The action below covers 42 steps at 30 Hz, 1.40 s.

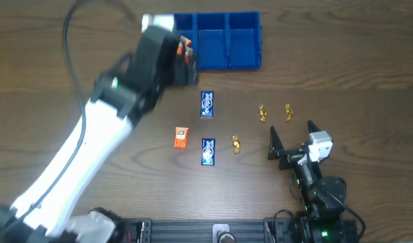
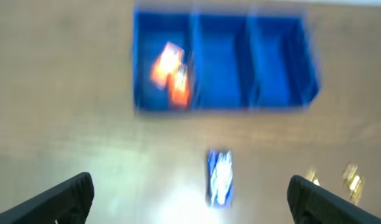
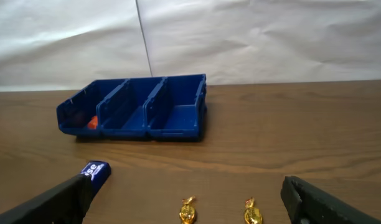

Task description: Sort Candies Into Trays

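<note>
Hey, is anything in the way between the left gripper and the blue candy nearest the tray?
Nothing visible does. The left gripper is open above the blue candy; the tray sits beyond it and the gold candies off to one side.

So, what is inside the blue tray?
Seemingly two orange candies lie in the left compartment of the blue tray; the other two look empty. From above, the left arm covers that compartment's corner.

Overhead, the top camera looks straight down on the wooden table (image 1: 341, 81). The left wrist camera sits high, facing down past the left gripper (image 2: 189, 186) onto the blue three-bin tray (image 2: 221, 62) just ahead. The right wrist camera sits low behind the right gripper (image 3: 185, 186), looking level across at that same tray, well ahead.
</note>
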### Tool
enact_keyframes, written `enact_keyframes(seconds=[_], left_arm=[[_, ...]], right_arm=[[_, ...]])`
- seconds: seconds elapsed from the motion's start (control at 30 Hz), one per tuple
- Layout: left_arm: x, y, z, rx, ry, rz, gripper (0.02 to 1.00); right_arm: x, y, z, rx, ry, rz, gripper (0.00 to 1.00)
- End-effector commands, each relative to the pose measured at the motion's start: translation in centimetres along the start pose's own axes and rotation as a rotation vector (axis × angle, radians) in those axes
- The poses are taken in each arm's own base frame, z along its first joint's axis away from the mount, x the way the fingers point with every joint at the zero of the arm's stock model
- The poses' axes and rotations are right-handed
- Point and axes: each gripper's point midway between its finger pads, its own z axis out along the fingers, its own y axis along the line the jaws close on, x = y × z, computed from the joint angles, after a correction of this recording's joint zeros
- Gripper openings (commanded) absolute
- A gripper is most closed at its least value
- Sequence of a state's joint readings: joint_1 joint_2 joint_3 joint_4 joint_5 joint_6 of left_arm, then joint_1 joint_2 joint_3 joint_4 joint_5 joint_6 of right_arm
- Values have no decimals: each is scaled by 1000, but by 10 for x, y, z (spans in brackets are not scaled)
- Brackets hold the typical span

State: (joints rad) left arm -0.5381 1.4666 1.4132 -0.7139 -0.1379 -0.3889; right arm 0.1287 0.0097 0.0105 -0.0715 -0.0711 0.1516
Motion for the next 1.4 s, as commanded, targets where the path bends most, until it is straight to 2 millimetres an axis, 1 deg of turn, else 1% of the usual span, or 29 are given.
enact_keyframes(seconds=[0.03,0.07,0.1,0.13,0.2,0.23,0.3,0.53,0.67,0.93,1.1,1.3,1.4], left_arm=[[123,25,40,-41,231,-15,998],[140,25,44,-31,259,-8,1000],[152,26,47,-26,280,-9,998],[171,28,52,-28,310,-11,996],[193,30,58,-31,337,-10,998],[201,30,61,-30,342,-6,998],[210,31,65,-25,342,-1,996],[218,37,73,-58,364,2,996],[223,38,86,-79,371,12,998],[227,36,102,-83,380,32,1000],[227,37,109,-106,385,78,967],[230,37,116,-120,404,86,950],[231,36,119,-120,404,86,919]], right_arm=[[1,0,0,3,0,4,998],[1,-1,0,4,0,4,998],[1,0,0,3,0,4,998],[1,-1,0,4,0,4,998],[1,-1,0,3,0,4,996],[1,-1,0,4,0,4,998],[1,-1,0,4,0,4,998],[1,0,0,3,0,4,998],[1,0,0,3,0,4,998],[1,0,0,3,0,4,998],[1,0,0,3,0,4,998],[1,-1,0,4,0,4,998],[1,0,0,3,0,4,998]])
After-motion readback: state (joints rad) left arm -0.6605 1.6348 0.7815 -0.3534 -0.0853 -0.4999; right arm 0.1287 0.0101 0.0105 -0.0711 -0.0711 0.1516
